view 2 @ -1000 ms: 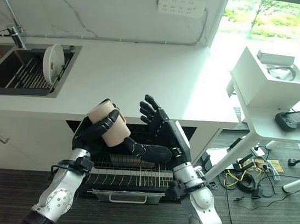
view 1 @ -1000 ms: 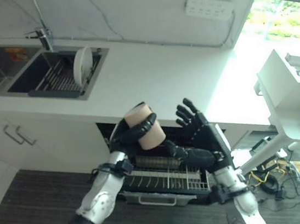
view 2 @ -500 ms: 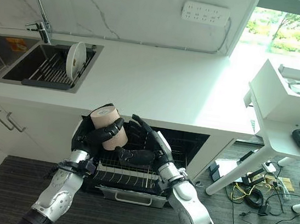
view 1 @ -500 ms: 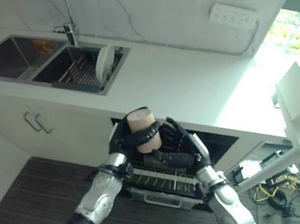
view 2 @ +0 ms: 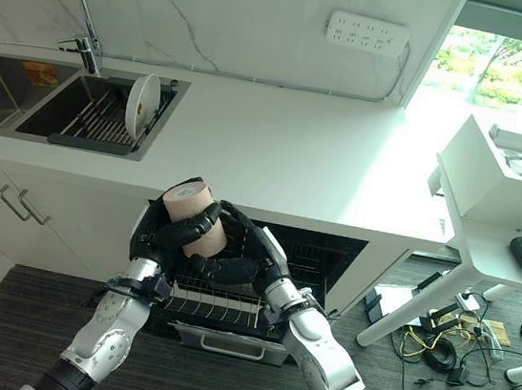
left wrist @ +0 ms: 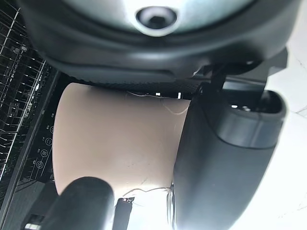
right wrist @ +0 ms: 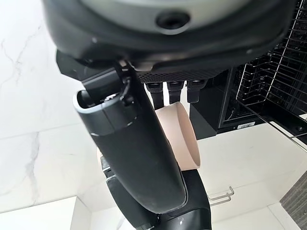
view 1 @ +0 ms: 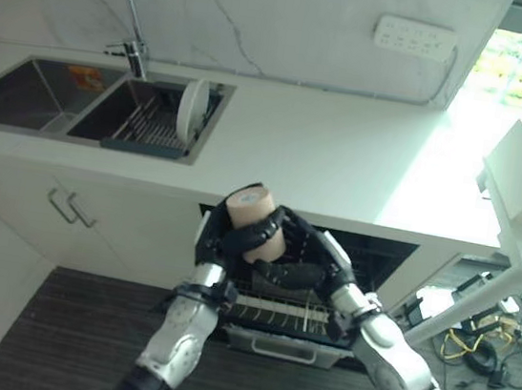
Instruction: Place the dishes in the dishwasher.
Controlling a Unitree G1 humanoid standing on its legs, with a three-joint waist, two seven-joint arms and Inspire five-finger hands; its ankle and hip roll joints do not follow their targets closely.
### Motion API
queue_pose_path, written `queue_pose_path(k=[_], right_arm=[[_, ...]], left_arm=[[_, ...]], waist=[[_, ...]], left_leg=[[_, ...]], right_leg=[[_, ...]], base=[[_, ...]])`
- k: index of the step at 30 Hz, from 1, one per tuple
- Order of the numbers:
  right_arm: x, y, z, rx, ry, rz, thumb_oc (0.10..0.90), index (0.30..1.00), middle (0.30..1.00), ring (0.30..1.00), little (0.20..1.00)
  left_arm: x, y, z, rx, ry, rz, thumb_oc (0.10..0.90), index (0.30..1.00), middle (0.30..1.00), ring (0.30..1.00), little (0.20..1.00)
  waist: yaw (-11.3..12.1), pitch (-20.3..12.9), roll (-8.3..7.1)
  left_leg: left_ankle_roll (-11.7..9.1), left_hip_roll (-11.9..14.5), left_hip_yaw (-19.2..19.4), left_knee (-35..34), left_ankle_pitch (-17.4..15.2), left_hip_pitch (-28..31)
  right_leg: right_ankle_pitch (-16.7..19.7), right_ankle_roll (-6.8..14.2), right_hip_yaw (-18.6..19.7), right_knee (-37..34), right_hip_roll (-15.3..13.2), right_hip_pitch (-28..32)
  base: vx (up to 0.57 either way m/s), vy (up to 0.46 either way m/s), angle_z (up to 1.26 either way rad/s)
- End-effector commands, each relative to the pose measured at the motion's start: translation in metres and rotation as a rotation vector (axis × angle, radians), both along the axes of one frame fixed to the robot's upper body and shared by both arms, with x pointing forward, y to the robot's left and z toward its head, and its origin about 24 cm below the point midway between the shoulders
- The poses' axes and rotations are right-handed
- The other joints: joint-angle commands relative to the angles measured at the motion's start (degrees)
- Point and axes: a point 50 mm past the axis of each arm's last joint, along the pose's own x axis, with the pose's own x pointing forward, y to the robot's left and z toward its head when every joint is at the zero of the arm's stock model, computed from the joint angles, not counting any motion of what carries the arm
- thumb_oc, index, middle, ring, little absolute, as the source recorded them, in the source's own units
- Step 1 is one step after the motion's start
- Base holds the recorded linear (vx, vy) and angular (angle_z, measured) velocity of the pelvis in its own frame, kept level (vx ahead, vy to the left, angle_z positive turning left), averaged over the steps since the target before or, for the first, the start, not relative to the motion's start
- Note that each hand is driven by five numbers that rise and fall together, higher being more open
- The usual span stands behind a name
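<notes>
Fingers (view 1: 258, 230) of the left hand (view 1: 236, 240) curl round a beige cup (view 1: 252, 215), holding it tilted in the air just above the pulled-out dishwasher rack (view 2: 218, 302). The left wrist view confirms the wrap, with the thumb (left wrist: 225, 143) pressed to the cup's side. The right hand (view 2: 232, 266) sits close against the cup from the other side, thumb lying beneath it and fingers reaching toward its wall; whether they actually grip or only steady it cannot be told. Below them the rack stands out of the open dishwasher (view 2: 326, 252) under the white bench (view 2: 277, 149), its wire tines apparently bare. Further off, a white plate (view 2: 141, 105) stands on edge in the dark drying rack (view 2: 97, 121) set in the sink (view 1: 24, 96). By this reading nothing is loaded yet: the cup is on its way in, possibly mid-handover, and the plate has yet to be fetched.
</notes>
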Motion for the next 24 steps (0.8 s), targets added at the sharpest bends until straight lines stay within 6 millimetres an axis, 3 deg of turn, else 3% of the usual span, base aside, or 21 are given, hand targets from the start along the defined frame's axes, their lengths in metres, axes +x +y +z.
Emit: queue_pose_path(k=[1,9,24], right_arm=[[0.017,0.023,0.056,0.137,-0.237,0.050,0.800,0.900,0.900,0.900,0.900],[0.023,0.033,0.059,0.084,-0.250,0.050,0.800,0.900,0.900,0.900,0.900],[0.037,0.059,0.031,-0.069,-0.176,0.008,0.800,0.900,0.900,0.900,0.900]], left_arm=[[0.016,-0.025,0.049,0.020,-0.264,-0.079,0.400,0.300,0.300,0.300,0.300],[0.017,-0.031,0.042,0.041,-0.235,-0.089,0.400,0.300,0.300,0.300,0.300],[0.021,-0.057,0.047,0.087,-0.270,-0.115,0.400,0.300,0.300,0.300,0.300]], waist=[[0.8,-3.0,-1.15],[1.4,-2.9,-1.17],[2.6,-2.6,-1.30]], left_leg=[[-1.9,2.0,-4.4,1.7,-4.8,-0.7],[-1.9,1.7,-4.9,1.7,-5.0,-0.7],[-1.8,1.7,-5.3,1.7,-5.0,-0.8]], right_leg=[[-2.7,6.6,0.6,-1.1,-3.4,2.9],[-2.9,6.4,0.9,-1.1,-3.3,3.0],[-2.8,6.3,0.2,-1.1,-3.7,3.3]], base=[[0.00,0.000,0.00],[0.00,0.000,0.00],[0.00,0.000,0.00]])
